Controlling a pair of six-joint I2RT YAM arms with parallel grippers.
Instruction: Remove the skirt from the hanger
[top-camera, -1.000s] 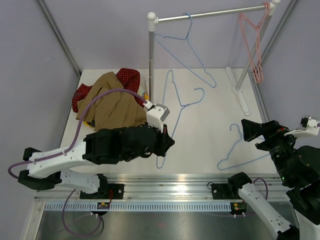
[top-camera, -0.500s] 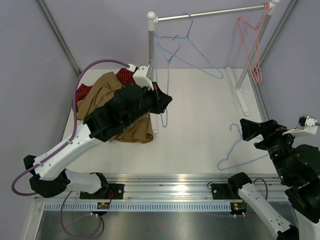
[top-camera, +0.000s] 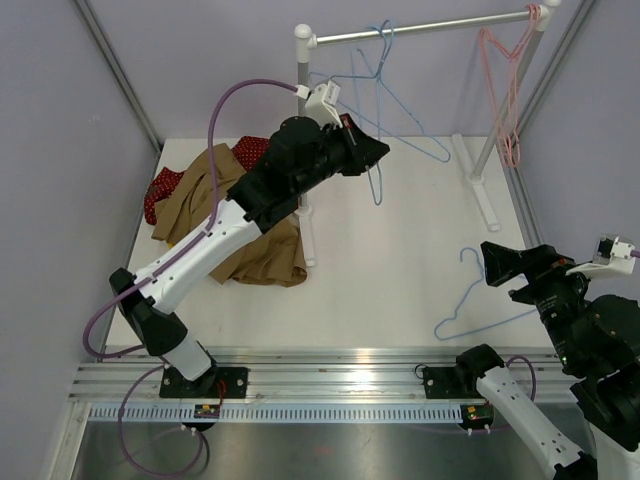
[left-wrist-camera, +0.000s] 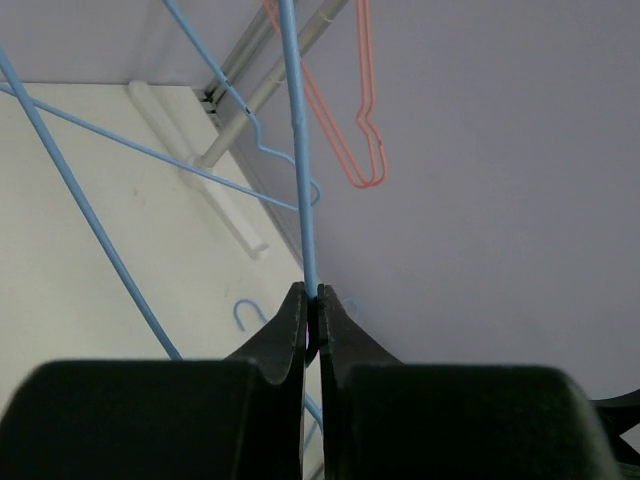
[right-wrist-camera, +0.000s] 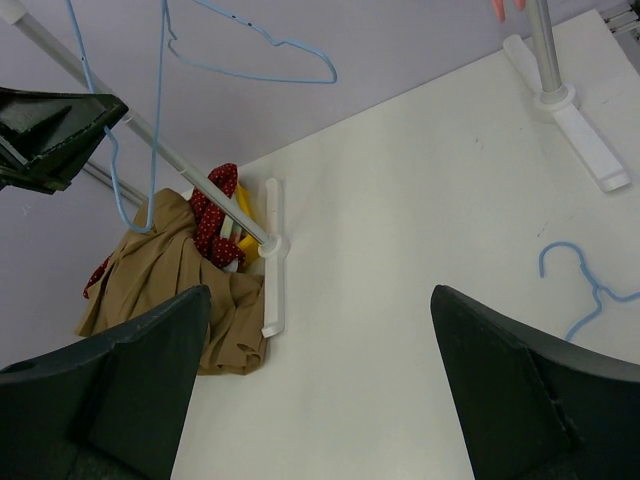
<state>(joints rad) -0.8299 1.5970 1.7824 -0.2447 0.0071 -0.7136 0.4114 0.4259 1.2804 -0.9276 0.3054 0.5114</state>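
Two arms are working a tabletop (top-camera: 400, 260) where the skirt (top-camera: 272, 262), tan and crumpled, is lying in a heap at the far left, touching a red spotted cloth (top-camera: 165, 190) and free of any hanger. The left fingers (left-wrist-camera: 311, 310) are pressing together on the thin wire of a bare blue hanger (left-wrist-camera: 299, 150), holding it high in the air close under the rail (top-camera: 440, 25). The right fingers (top-camera: 500, 266) are hanging wide apart and empty over the right side of the tabletop, near a loose blue hanger (top-camera: 487, 323) lying flat there.

A second blue hanger (top-camera: 412, 138) is dangling from the rail just beside the raised one, and a pink hanger (top-camera: 505, 90) is hanging at the rail's far right end.

Judging by the scene, the removal itself is looking done, and the step in hand is putting the emptied hanger away on the rail. Whether its hook is already sitting over the bar cannot be told from these views, as the two blue wires are crossing each other there. The next move is likely calling for a small lift and drop to seat the hook beside its neighbour without tangling, and only then a parting of the left fingers. The skirt itself is needing no further handling.
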